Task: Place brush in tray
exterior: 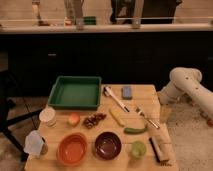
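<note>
The brush (118,100) is a long pale stick lying diagonally on the wooden table, just right of the tray, with its dark head at the far end. Empty, the green tray (76,104) sits at the table's back left. My white arm (186,84) bends in from the right. Its gripper (164,113) hangs beside the table's right edge, well right of the brush. It is open and holds nothing.
A blue sponge (127,91) lies right of the brush. A fork (147,119), a yellow piece (117,116), a green vegetable (135,130), a wooden scrub brush (159,148), a green fruit (138,148), a maroon bowl (108,145), an orange bowl (72,149), grapes (94,120), a peach (74,119) and a white cup (47,116) fill the front.
</note>
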`<act>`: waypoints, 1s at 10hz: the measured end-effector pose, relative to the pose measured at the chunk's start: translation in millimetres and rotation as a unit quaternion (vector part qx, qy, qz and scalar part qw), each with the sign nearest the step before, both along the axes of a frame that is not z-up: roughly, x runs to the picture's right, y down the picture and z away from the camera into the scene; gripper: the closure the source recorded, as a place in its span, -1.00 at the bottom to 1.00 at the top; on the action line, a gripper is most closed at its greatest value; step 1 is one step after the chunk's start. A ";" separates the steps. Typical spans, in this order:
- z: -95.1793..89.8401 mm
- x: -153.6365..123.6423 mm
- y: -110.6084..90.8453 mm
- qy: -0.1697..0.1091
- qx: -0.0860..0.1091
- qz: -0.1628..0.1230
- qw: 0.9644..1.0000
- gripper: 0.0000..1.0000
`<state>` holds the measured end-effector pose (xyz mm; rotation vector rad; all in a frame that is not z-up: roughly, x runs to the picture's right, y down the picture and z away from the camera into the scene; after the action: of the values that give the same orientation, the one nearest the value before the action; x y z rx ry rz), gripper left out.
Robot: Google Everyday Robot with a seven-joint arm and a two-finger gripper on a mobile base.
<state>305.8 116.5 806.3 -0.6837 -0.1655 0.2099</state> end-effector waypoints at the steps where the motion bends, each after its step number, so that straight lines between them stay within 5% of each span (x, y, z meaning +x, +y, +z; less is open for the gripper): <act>1: 3.5 -2.1 -0.8 0.013 -0.003 0.032 0.999 -1.00; 4: 9.9 -12.7 -6.3 0.037 0.000 0.110 0.993 -1.00; 10: 11.6 -14.5 -6.5 0.038 0.002 0.124 0.992 -1.00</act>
<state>291.2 110.0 818.0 -0.6497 -0.1781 0.4722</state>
